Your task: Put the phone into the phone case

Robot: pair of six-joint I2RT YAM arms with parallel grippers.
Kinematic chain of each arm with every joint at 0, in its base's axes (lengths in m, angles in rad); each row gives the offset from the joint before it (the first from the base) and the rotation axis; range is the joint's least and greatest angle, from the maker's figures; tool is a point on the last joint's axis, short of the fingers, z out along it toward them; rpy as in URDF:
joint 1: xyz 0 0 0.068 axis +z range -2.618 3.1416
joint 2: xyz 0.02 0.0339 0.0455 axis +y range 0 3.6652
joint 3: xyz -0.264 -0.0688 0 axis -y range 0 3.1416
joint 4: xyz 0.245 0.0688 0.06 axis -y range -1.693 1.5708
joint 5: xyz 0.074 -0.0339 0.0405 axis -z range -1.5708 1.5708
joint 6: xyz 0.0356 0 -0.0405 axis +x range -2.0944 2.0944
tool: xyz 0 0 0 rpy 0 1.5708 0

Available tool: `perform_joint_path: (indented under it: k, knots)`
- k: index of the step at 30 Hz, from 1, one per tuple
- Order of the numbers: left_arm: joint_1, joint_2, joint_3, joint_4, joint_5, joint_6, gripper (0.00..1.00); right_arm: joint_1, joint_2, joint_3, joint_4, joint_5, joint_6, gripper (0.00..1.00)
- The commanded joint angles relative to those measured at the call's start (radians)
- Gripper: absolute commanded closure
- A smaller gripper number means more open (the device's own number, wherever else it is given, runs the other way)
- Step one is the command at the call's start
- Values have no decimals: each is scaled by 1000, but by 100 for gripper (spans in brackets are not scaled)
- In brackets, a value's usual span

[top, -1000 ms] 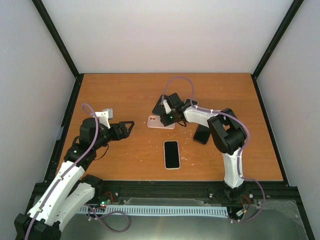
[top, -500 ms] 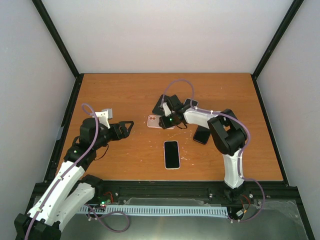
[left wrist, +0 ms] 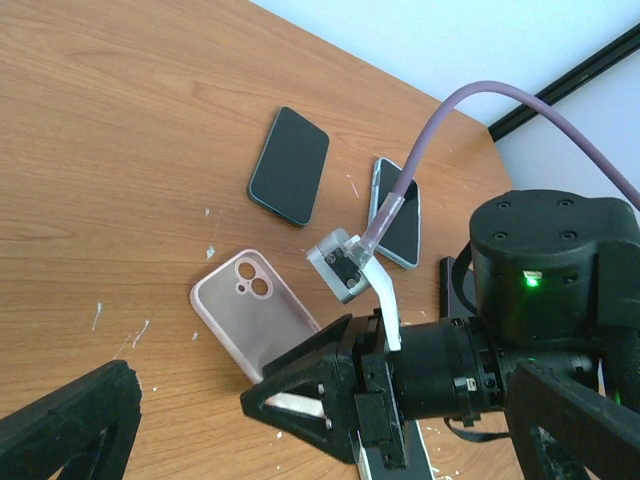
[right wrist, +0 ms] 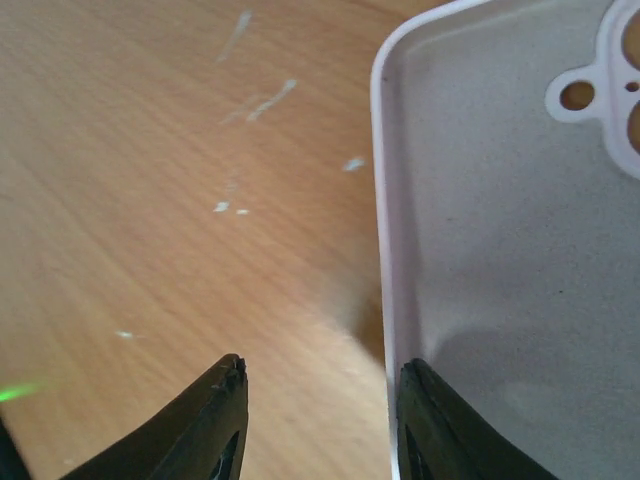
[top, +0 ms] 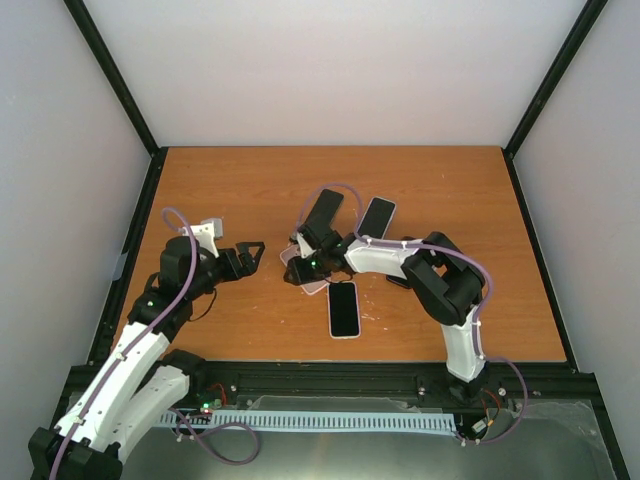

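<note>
Pink phone case (left wrist: 255,310) | right tool (right wrist: 320,400) half-open astride its rim | left tool (top: 258,254) wide open

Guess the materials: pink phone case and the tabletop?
Phone case: looks like soft matte plastic or silicone, pale pink; grainy, non-glossy inner face, moulded rim. Table: wood-look top, likely laminate or veneer; visible grain, white scuffs.
</note>
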Motion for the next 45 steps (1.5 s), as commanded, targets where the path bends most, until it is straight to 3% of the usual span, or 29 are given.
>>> perform_joint_path:
  k: [1, 6, 9, 14, 17, 24, 31, 37, 45]
  knots:
    - [0, -18, 7, -16, -37, -21, 1, 13, 3, 20, 112, -70, 151, 59]
    - [0, -17, 11, -28, -54, -27, 0, -2, -37, 93, 2, 151, 142, 51]
    - [0, -20, 14, -34, -69, -34, 1, -23, -41, 117, -44, 331, 158, 39]
    - [0, -35, 17, -40, -76, -37, 1, -53, 11, 197, -132, 595, 200, 12]
    - [0, -43, 15, -41, -78, -39, 1, -64, 95, 314, -214, 703, 224, 3]
    - [0, -42, 5, -33, -61, -54, 1, -99, 252, 513, -284, 795, 277, 0]
    - [0, -50, 3, -31, -61, -57, 0, -127, 375, 637, -280, 752, 261, 0]
    - [0, -42, -7, -28, -61, -59, 1, -129, 483, 770, -384, 776, 271, 2]
    - [0, -44, -7, -31, -67, -61, 0, -129, 506, 734, -378, 736, 241, 11]
